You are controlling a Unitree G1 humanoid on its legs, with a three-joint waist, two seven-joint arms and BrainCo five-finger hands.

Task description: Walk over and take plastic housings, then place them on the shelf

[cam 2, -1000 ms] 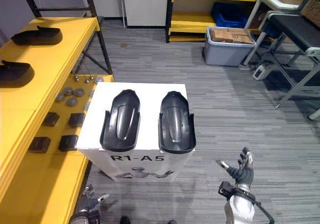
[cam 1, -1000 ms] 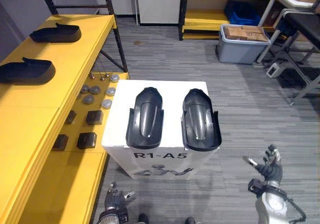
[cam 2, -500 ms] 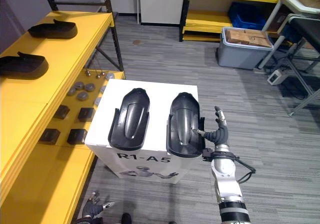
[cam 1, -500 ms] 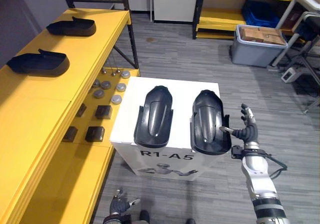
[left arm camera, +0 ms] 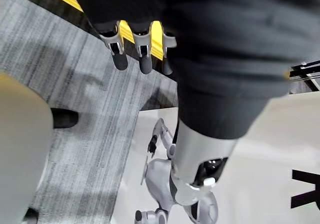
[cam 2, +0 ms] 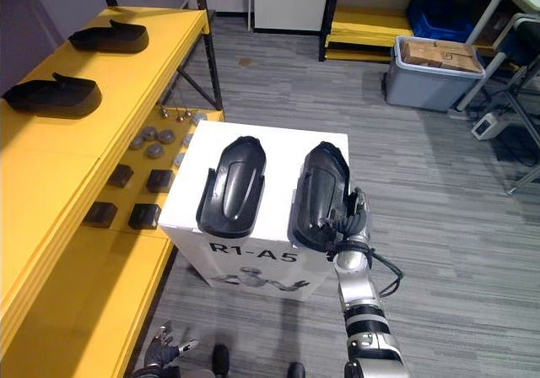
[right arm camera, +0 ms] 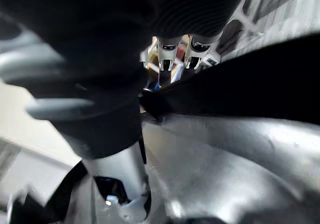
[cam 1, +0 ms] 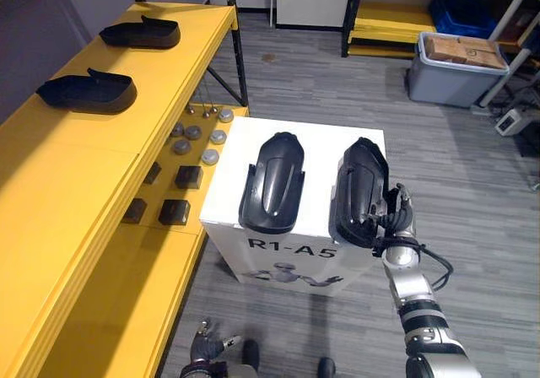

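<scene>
Two black plastic housings lie side by side on a white box: the left housing and the right housing. My right hand is at the right housing's right edge, near its front end. Its fingers stand straight along the outside of the side wall, with the thumb on the inner side. My left hand hangs low by the box's front left corner, fingers straight and holding nothing. The yellow shelf runs along the left.
Two more black housings lie on the shelf's top. Its lower level holds small black blocks and grey discs. A grey tote with a carton and a yellow rack stand at the back right.
The camera has shifted. My right hand has come up from low on the right, and in the last half second moved from just beside the right housing onto its right edge. The left hand stays low.
</scene>
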